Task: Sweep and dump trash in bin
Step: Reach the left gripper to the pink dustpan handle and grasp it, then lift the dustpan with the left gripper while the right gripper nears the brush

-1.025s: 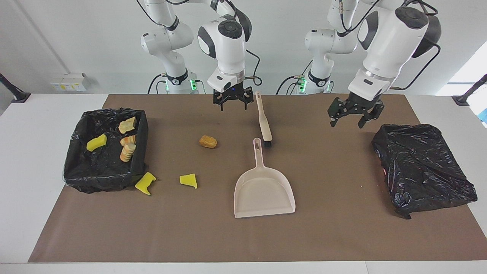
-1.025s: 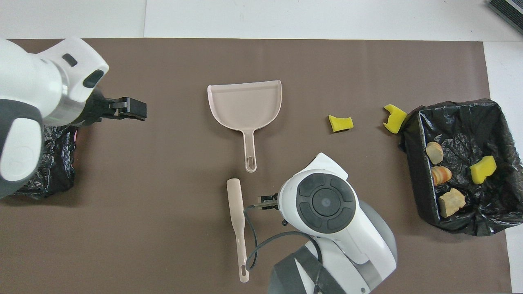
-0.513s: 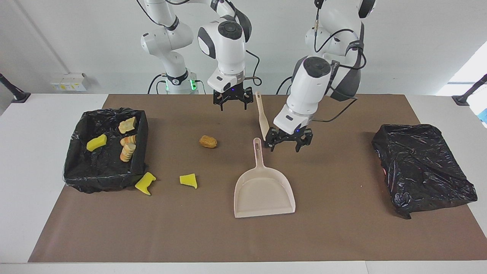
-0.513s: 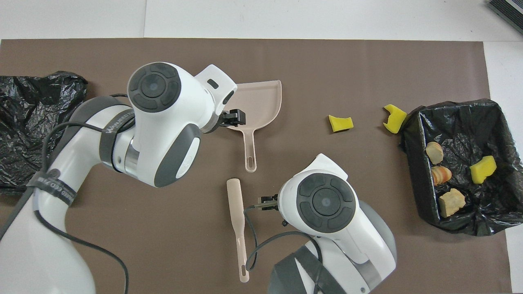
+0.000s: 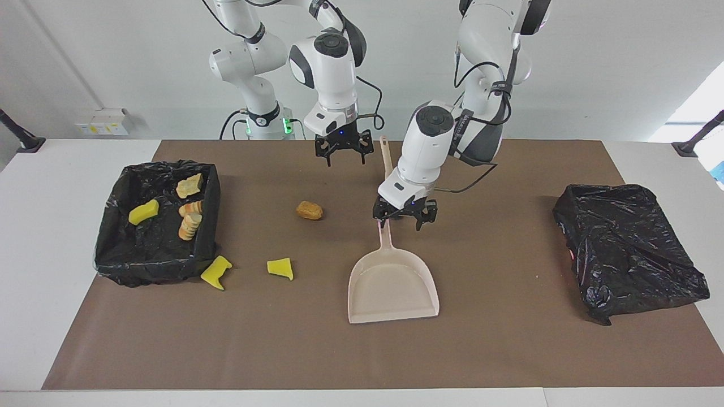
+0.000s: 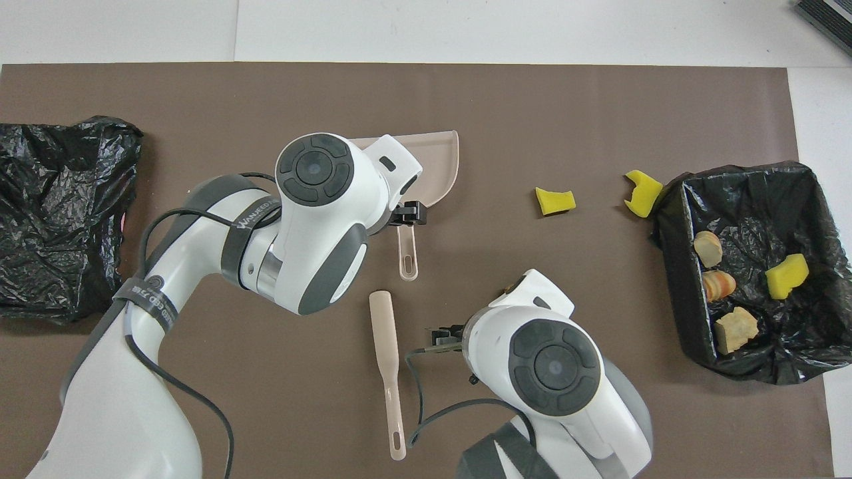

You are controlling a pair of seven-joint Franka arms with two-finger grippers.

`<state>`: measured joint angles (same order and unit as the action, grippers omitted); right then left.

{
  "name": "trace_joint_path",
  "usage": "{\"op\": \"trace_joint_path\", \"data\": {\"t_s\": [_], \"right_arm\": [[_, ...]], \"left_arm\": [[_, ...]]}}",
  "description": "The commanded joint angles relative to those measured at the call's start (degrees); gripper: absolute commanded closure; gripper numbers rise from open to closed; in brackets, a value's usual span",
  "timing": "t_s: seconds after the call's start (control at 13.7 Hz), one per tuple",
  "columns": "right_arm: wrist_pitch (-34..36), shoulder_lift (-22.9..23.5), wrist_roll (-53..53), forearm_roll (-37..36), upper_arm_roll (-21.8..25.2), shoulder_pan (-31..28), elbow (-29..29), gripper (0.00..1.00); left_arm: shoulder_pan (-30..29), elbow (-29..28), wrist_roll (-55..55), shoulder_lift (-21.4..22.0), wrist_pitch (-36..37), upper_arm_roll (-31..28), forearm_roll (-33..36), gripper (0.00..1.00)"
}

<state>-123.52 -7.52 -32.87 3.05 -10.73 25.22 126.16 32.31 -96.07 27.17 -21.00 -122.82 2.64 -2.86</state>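
Facing view, left gripper (image 5: 404,216): low over the top of the dustpan (image 5: 392,285) handle, jaws spread, gripping nothing.
Facing view, right gripper (image 5: 343,151): hanging near the tip of the brush (image 5: 387,158), jaws apart and empty.
Facing view, trash: a brown lump (image 5: 309,210) lies on the bench (image 5: 509,350) mat off to the side of the right gripper and the dustpan; one yellow piece (image 5: 280,267) lies farther from the robots, another yellow scrap (image 5: 215,272) rests against the bin (image 5: 107,257), which stands at the right arm's end and has several pieces in it.
Overhead view, left gripper (image 6: 407,215): sits over the dustpan (image 6: 444,159) handle where it meets the pan.
Overhead view, right gripper (image 6: 444,338): just beside the brush (image 6: 386,352), which lies flat with its handle pointing toward the robots.
Overhead view, trash: both yellow pieces, one (image 6: 554,201) and the other (image 6: 643,193), lie between the dustpan and the bin (image 6: 672,266).
Doing it well: I'd say the step is picking up the dustpan. Centre the handle between the jaws, drop low and close squarely so the pan doesn't twist.
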Motion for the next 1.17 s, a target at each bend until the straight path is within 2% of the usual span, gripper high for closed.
{"op": "trace_joint_path", "data": {"t_s": [0.0,0.29,0.37,0.51,0.66,0.88,1.1], "right_arm": [[-2.77,-3.29,1.94,1.61,-0.26,-0.35,4.27,0.0],[-2.77,-3.29,2.03,1.61,-0.26,-0.18,4.36,0.0],[-2.69,-3.38,2.03,1.7,-0.26,-0.18,4.36,0.0],[-2.69,-3.38,2.03,1.61,-0.26,-0.18,4.36,0.0],[-2.69,-3.38,2.03,1.7,-0.26,-0.18,4.36,0.0],[-2.69,-3.3,2.11,1.7,-0.26,-0.26,4.36,0.0],[-2.6,-3.29,2.37,1.87,-0.26,-0.18,4.36,0.0]], "left_arm": [[2.84,-1.58,2.61,-1.75,-2.5,-0.89,0.4,0.0],[3.73,-1.84,3.07,-2.29,-1.28,-0.89,0.4,0.0],[3.73,-1.84,3.07,-2.29,-0.75,-0.89,0.4,0.12],[3.64,-1.75,2.98,-2.2,0.21,-0.89,0.4,0.63],[3.29,-1.49,2.89,-1.68,1.44,-0.97,0.49,1.0],[2.68,-0.96,1.4,-1.15,2.76,-1.41,2.76,1.0],[0.23,-0.96,-6.56,2.44,8.54,-1.59,6.29,1.0]]}}
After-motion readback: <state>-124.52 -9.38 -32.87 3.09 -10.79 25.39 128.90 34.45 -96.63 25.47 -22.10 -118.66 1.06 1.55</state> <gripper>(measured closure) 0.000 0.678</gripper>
